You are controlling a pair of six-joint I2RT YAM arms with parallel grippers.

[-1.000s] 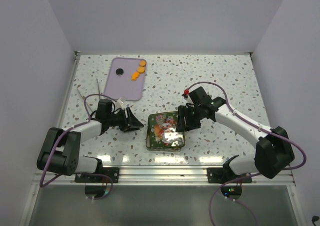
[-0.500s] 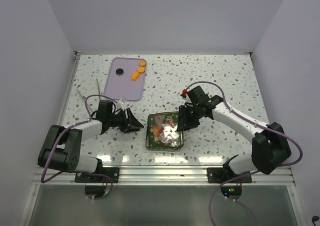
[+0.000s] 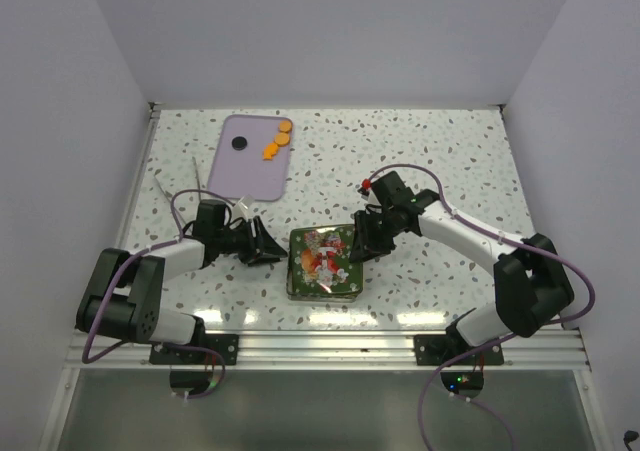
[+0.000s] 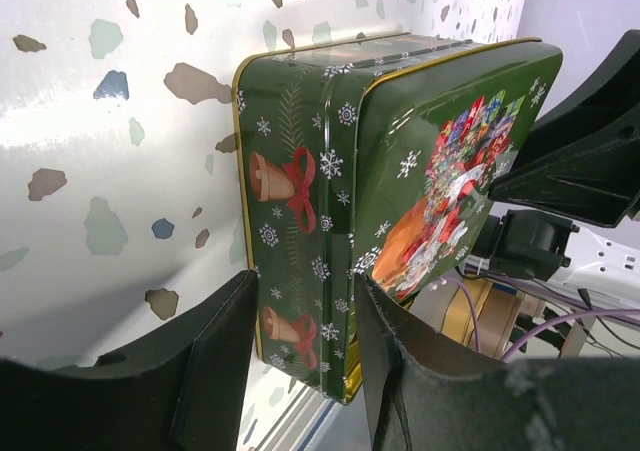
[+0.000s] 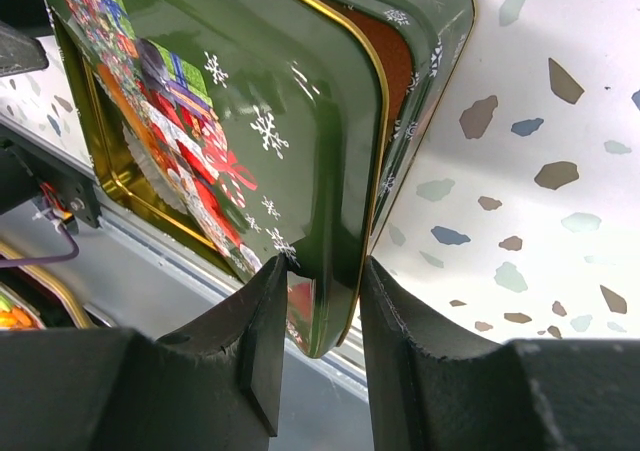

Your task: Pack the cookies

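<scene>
A green Christmas tin (image 3: 320,262) stands near the table's front. Its lid (image 5: 250,121) is raised a little on the right side, showing a brown gap; the inside is hidden. My right gripper (image 3: 356,247) is shut on the lid's rim, which sits between its fingers in the right wrist view (image 5: 325,271). My left gripper (image 3: 272,249) is open, and its fingertips are outside, against the tin's left wall (image 4: 300,231). Three orange cookies (image 3: 278,139) and one black cookie (image 3: 238,142) lie on the purple tray (image 3: 250,171).
The purple tray sits at the back left. A thin metal rod (image 3: 197,171) lies to the left of the tray. White walls close the table on three sides. The metal rail (image 3: 320,343) runs along the front edge.
My right gripper has moved left with the lid, and the lid now lies lower over the tin. The tin has slid left against my left gripper's open fingers. The left arm has barely moved.
</scene>
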